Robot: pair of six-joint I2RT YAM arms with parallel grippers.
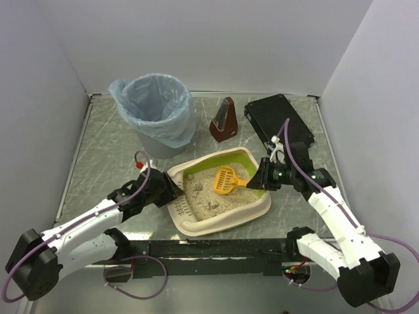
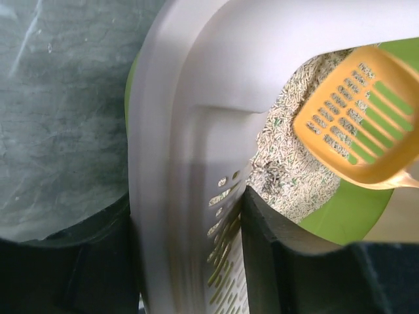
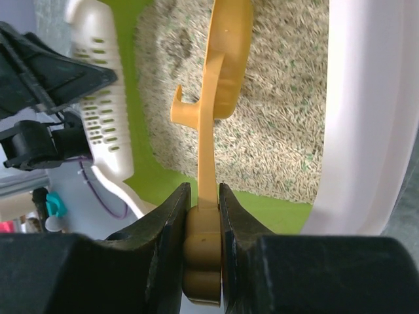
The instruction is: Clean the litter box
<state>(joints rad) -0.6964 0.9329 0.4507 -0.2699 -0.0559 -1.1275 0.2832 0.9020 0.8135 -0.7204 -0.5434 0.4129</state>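
The cream litter box with a lime-green inner wall sits at the table's near middle, holding sandy grey litter. My left gripper is at its left end. In the left wrist view its fingers straddle the slotted rim ledge and press on both sides. An orange slotted scoop hangs over the litter with its head tilted. My right gripper is shut on the thick end of the scoop's handle, above the box's right end.
A round bin lined with a blue bag stands behind the box at the left. A dark red wedge-shaped object and a flat black case lie at the back right. Grey walls close in the table.
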